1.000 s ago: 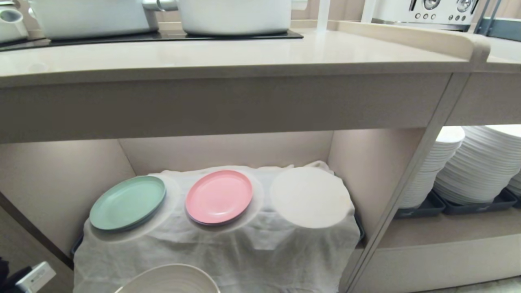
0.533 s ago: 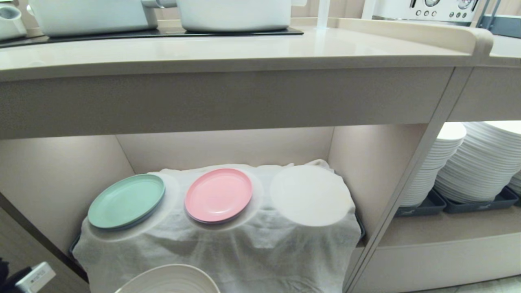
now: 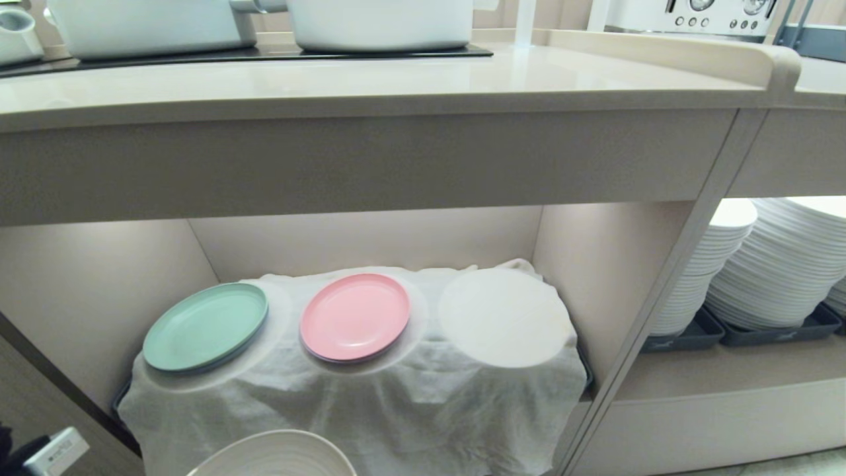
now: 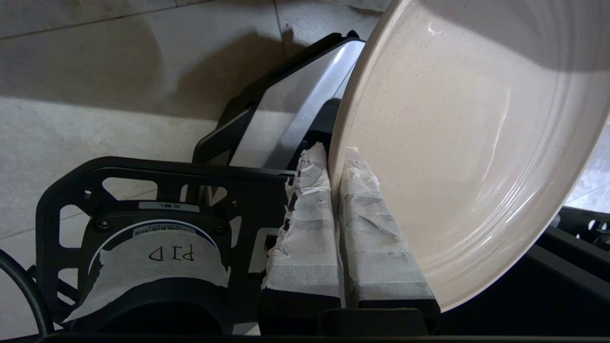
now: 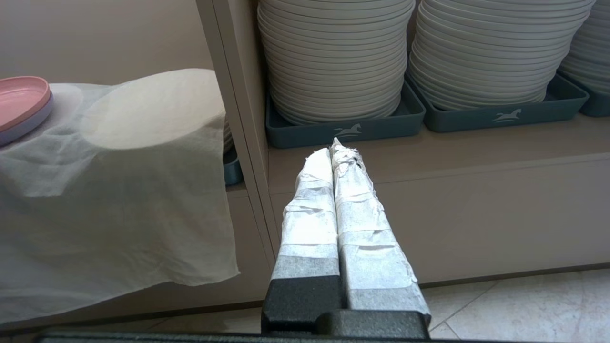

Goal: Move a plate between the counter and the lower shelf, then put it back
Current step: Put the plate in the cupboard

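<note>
Left wrist view: your left hand (image 4: 335, 157) is pinching the plate's (image 4: 457, 143) rim.
Plate (image 3: 274, 455) is hanging low before the cloth-draped lower shelf (image 3: 370, 238); worktop (image 3: 370, 86) edge is overhanging above; right hand (image 5: 338, 147) is sitting closed, empty.

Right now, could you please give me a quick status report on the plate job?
Left tool shut on the plate, held low before the lower shelf. Right tool shut, empty, parked. Mint-green plate and pink plate sit on the shelf cloth.
</note>
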Available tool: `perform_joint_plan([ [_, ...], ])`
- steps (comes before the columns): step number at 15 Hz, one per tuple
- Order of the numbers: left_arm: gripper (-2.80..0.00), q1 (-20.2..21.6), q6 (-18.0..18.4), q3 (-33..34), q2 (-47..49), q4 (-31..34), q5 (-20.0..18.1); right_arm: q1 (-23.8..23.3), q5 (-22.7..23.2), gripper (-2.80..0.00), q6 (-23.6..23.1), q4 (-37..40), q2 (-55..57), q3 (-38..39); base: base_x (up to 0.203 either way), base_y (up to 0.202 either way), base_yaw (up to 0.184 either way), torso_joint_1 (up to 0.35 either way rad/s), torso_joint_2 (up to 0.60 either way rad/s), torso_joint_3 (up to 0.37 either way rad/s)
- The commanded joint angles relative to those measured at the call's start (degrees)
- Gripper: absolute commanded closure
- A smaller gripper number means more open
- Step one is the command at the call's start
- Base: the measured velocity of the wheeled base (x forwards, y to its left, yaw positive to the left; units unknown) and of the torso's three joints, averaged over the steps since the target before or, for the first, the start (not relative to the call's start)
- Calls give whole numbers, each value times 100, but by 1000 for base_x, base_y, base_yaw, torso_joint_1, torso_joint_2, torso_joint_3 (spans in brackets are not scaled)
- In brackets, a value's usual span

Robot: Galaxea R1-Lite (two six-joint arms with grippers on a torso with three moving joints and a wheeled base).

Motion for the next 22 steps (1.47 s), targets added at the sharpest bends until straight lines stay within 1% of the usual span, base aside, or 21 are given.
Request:
perform_joint_plan([
  [1, 0, 3, -18, -2, -15, 11, -8, 1, -1, 0, 2, -4, 7, 0, 0, 0, 0, 0, 0, 0],
  [9, 0, 3, -26, 14, -120, 16, -17, 1, -1, 0, 2, -4, 7, 0, 0, 0, 0, 0, 0, 0],
  [13, 0, 3, -26, 23, -87, 22, -122, 1, -1, 0, 2, -4, 7, 0, 0, 0, 0, 0, 0, 0],
  [15, 0, 3, -18, 177, -86, -11, -114, 1, -1, 0, 2, 2, 7, 0, 0, 0, 0, 0, 0, 0],
  [22, 0, 3, -18, 242, -67, -25, -145, 1, -1, 0, 2, 3, 7, 0, 0, 0, 0, 0, 0, 0],
])
